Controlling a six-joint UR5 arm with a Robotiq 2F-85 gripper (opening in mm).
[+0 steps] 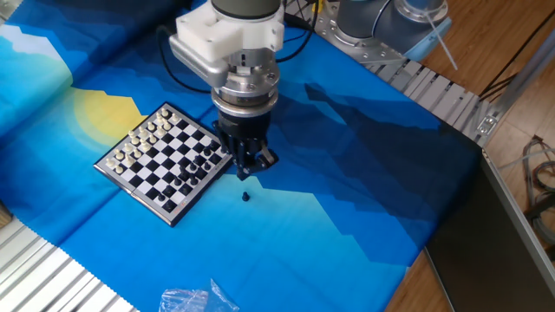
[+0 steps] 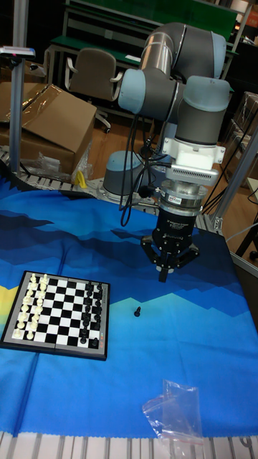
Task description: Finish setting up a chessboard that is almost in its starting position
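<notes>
The chessboard [image 1: 165,163] lies on the blue cloth at the left, with white pieces along its far-left side and black pieces along its right side. The tall fixed view shows the chessboard [image 2: 63,313] at lower left. A single black piece [image 1: 245,196] stands on the cloth off the board's right corner, and that loose black piece [image 2: 137,311] is just right of the board in the tall view. My gripper [image 1: 249,166] hangs well above the cloth, beside the board's right corner and just behind the loose piece. The gripper [image 2: 166,274] points straight down with its fingertips together and nothing seen between them.
A crumpled clear plastic bag [image 1: 195,300] lies at the cloth's front edge, and the plastic bag [image 2: 174,411] is at the bottom of the tall view. The arm's base [image 1: 381,24] stands at the back right. Ribbed aluminium table edges [image 1: 438,91] border the cloth. A cardboard box [image 2: 46,115] sits behind.
</notes>
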